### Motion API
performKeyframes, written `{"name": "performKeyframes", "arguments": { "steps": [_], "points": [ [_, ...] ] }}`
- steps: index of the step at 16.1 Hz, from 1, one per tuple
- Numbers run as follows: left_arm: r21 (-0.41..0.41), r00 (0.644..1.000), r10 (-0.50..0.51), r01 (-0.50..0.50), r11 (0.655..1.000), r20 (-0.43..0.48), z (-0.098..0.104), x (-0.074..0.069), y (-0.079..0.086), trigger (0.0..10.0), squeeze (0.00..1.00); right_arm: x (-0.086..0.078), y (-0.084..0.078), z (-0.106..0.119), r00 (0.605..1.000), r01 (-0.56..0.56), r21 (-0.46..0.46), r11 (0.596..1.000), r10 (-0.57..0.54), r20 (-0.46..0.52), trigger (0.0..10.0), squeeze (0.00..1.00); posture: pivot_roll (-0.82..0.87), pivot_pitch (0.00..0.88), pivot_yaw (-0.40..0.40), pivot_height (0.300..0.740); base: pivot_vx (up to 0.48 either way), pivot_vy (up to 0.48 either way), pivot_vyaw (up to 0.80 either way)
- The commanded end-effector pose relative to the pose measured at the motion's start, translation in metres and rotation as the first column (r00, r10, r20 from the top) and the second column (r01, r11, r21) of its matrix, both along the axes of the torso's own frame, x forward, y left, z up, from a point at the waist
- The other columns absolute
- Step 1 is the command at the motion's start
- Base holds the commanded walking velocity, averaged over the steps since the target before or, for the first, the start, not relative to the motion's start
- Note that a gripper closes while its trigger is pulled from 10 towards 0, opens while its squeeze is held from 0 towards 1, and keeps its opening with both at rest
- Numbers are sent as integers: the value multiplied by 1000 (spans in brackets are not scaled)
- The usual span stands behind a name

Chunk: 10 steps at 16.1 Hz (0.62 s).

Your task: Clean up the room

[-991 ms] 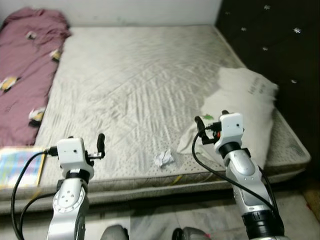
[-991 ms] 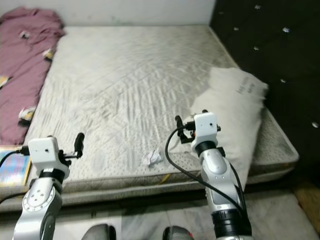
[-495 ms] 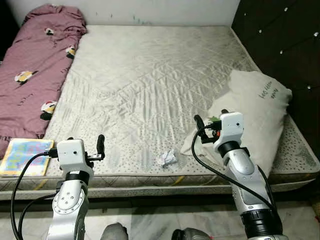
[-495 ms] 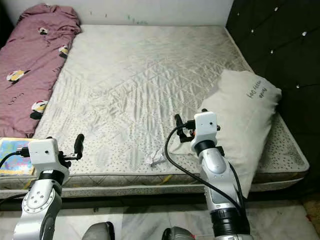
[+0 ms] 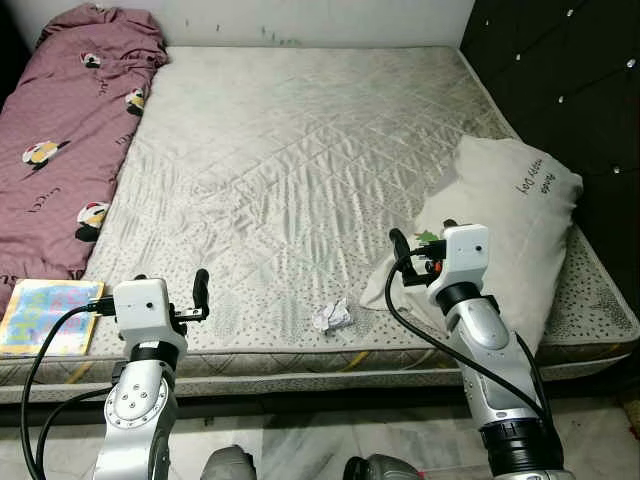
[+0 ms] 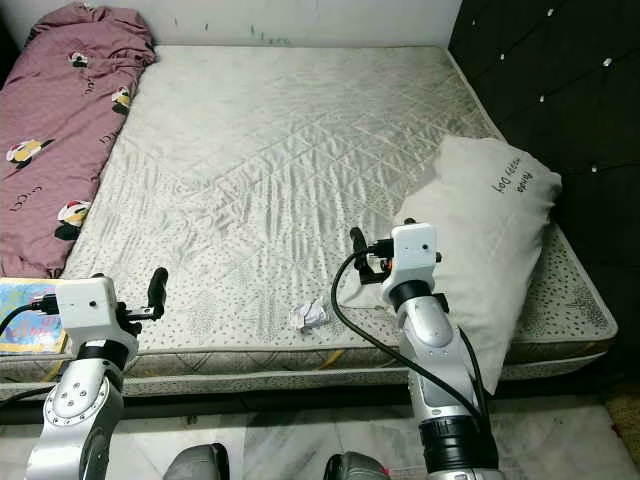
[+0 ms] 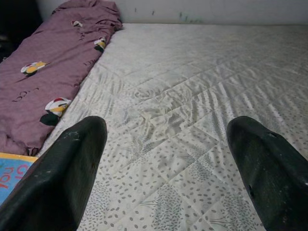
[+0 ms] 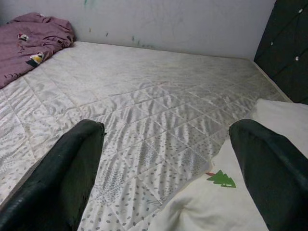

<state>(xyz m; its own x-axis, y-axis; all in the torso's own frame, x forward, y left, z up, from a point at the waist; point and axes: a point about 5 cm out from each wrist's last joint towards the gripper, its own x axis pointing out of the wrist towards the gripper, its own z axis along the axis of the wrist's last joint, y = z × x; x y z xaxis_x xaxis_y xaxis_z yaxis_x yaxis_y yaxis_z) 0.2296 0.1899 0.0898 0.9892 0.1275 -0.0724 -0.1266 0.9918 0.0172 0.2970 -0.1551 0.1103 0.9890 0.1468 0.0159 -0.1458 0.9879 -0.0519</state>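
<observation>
The crumpled paper, a small white wad, lies on the quilted grey mattress close to its near edge, between the two arms and nearer the right one. In the left eye view the left gripper is held up just before that near edge and the right gripper is raised over the lower corner of the white pillow, which lies along the robot's right side of the bed against the dark tufted headboard; dark script runs along the pillow's upper end, too small to read. A maroon blanket with small cartoon prints lies bunched along the left side, and a colourful book rests at the near left corner. The right eye view repeats this scene, with the wad just left of the right arm and the book cut by the frame's edge. The left wrist view looks along widely parted black fingers over bare quilting toward the blanket, with a blue corner of the book bearing letters that cannot be made out. The right wrist view, its fingers likewise spread and holding nothing, adds a small green tree motif printed on the pillow's corner, and the smudged pale wall beyond the bed.
</observation>
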Motion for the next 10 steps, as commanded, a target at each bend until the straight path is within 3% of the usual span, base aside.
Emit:
{"name": "performKeyframes", "arguments": {
  "steps": [1, 4, 10],
  "points": [
    [-1, 1000, 4, -4, 1000, 6, 2, 0, 1, 10000, 0, 1, -1, 0, 1000, 5, 8, 1000, -5, -10, 10000, 0, 63, 100, -38, 740, 0, 0, 0],
    [0, 1000, 3, -3, 1000, 7, 2, 1, 1, 10000, 0, 1, 0, 0, 1000, 0, 10, 1000, 0, -14, 10000, 0, 62, 103, -38, 736, 0, 0, 0],
    [21, 1000, -1, 1, 1000, 11, 3, 3, 2, 10000, 0, 0, 2, -2, 1000, -14, 24, 1000, 15, -26, 10000, 0, 62, 108, -36, 684, 0, 0, 0]
  ]
}}
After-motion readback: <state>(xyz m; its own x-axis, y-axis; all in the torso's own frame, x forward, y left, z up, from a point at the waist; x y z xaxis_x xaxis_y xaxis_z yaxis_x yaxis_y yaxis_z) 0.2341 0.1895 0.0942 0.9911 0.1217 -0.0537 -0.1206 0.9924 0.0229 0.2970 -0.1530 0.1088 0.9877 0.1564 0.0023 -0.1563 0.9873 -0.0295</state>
